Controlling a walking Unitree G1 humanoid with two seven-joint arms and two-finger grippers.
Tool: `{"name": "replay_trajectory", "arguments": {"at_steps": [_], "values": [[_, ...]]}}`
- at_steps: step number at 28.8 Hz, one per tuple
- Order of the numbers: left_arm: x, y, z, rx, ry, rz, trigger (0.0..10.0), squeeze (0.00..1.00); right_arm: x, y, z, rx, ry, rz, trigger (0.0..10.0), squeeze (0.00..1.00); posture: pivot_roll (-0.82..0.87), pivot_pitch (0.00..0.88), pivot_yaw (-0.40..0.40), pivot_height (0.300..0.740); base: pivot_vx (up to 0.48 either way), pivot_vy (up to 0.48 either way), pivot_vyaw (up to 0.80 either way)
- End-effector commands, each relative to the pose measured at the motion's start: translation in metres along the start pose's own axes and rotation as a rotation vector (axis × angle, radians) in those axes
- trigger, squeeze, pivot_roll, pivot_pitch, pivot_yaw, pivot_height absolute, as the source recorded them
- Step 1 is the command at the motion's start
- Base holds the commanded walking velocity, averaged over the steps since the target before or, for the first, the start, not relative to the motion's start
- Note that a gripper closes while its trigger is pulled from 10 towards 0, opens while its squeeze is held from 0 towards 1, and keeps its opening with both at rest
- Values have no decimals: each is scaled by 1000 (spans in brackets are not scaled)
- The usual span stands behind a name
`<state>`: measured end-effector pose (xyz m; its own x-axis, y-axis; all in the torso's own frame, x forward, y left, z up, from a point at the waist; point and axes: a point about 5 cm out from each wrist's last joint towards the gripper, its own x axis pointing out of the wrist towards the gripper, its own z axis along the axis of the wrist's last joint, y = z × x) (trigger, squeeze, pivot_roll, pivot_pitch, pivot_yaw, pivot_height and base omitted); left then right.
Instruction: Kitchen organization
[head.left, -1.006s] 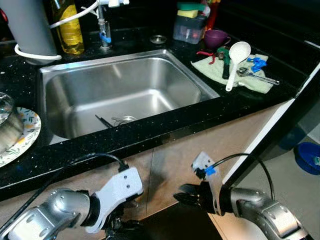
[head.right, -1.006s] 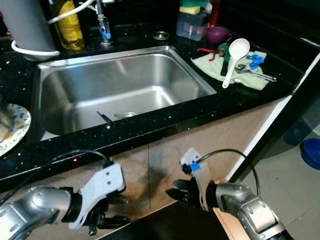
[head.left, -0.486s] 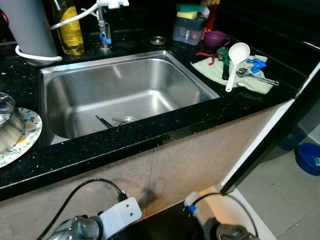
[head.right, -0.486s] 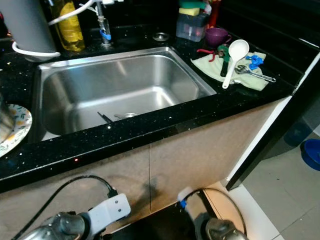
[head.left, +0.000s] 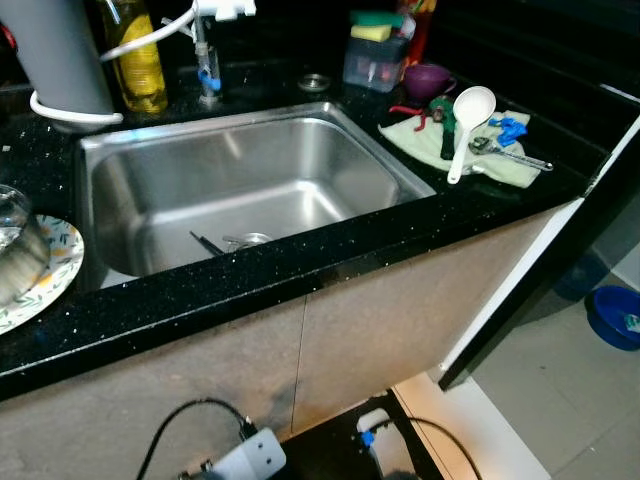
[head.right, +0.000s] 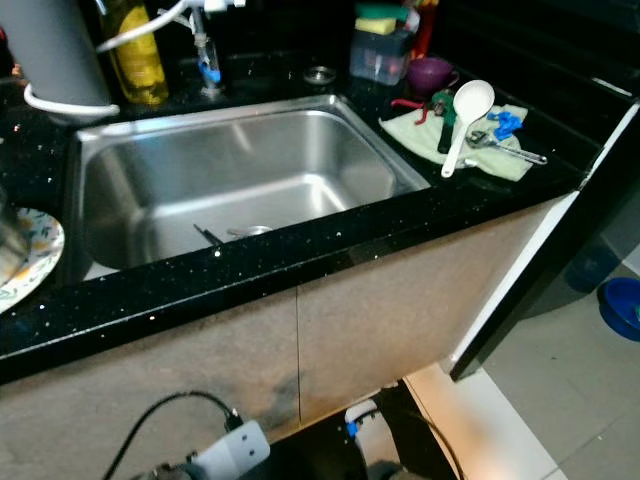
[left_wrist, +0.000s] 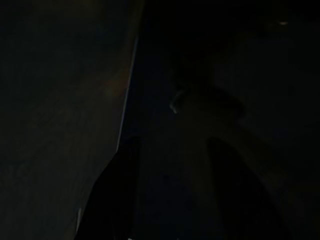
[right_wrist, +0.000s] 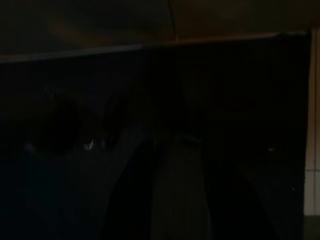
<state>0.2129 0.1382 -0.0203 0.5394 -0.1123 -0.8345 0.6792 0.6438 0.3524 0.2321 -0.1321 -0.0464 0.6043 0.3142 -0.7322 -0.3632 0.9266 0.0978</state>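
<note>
A steel sink (head.left: 398, 165) is set in a black speckled counter (head.left: 200, 300). A thin dark utensil (head.left: 207, 243) lies by its drain. A white ladle (head.left: 465, 125), a wrench (head.left: 512, 153) and other small tools lie on a green cloth (head.left: 505, 170) to the right. At the left edge, a patterned plate (head.left: 55, 275) holds a glass bowl (head.left: 12, 250). Both arms hang low before the cabinet, with their white wrist parts (head.left: 258, 458) at the bottom edge. In the dark wrist views, my left gripper (left_wrist: 172, 145) and right gripper (right_wrist: 175, 145) show two fingers apart with nothing between them.
A yellow bottle (head.left: 135, 55), a grey cylinder (head.left: 55, 50) and a faucet (head.left: 207, 60) stand behind the sink. A sponge box (head.left: 375, 58) and a purple cup (head.left: 430, 78) sit at the back right. A blue bowl (head.left: 612, 315) lies on the tiled floor.
Both arms have dropped from in front of the cabinet down to the bottom edge of the eye views. The things on the counter have not moved.
</note>
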Motion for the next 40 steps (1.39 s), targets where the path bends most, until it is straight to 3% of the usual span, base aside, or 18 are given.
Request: {"name": "replay_trajectory", "arguments": {"at_steps": [1,7,9,10,11,13,16,21,24,29,32,36,40], "values": [[10,-11,-18,-37,29,33,10000,0,0,0,-6,90,-38,-20,10000,0,-30,183,-52,740,0,0,0],[19,-15,-31,-94,13,95,10000,0,1,2,-13,115,-50,-43,10000,0,-29,182,-59,740,0,0,0],[21,-14,-37,-245,11,111,10000,0,1,0,-15,184,-77,-66,10000,0,-29,182,-59,740,0,0,0],[21,-14,-37,-245,11,111,10000,0,1,0,-15,184,-77,-66,10000,0,-29,182,-59,740,0,0,0],[22,-11,-41,-380,-20,136,10000,0,0,-1,-17,264,-92,-74,10000,0,-29,182,-59,740,0,0,0],[22,-10,-41,-409,-34,149,10000,0,1,-2,-17,283,-96,-75,10000,0,-29,182,-59,740,0,0,0],[22,-3,-44,-532,-128,208,10000,0,-1,-2,-28,319,-90,-81,10000,0,-26,173,-58,740,0,0,0],[21,3,-51,-580,-174,245,10000,0,-2,3,-36,329,-82,-70,10000,0,-30,166,-57,740,0,0,0],[21,5,-50,-643,-214,243,10000,0,-2,3,-32,348,-115,-64,10000,0,-32,165,-49,740,0,0,0],[20,9,-47,-666,-268,268,10000,0,-1,3,-21,377,-193,-49,10000,0,-33,157,-39,740,0,0,0],[20,8,-47,-684,-274,263,10000,0,0,4,-18,364,-204,-27,10000,0,-35,150,-43,740,0,0,0],[21,8,-49,-673,-262,276,10000,0,2,10,-22,261,-139,24,10000,0,-35,140,-50,740,0,0,0],[22,6,-49,-674,-268,262,10000,0,1,5,-22,286,-141,-5,10000,0,-36,133,-54,740,0,0,0]]}}
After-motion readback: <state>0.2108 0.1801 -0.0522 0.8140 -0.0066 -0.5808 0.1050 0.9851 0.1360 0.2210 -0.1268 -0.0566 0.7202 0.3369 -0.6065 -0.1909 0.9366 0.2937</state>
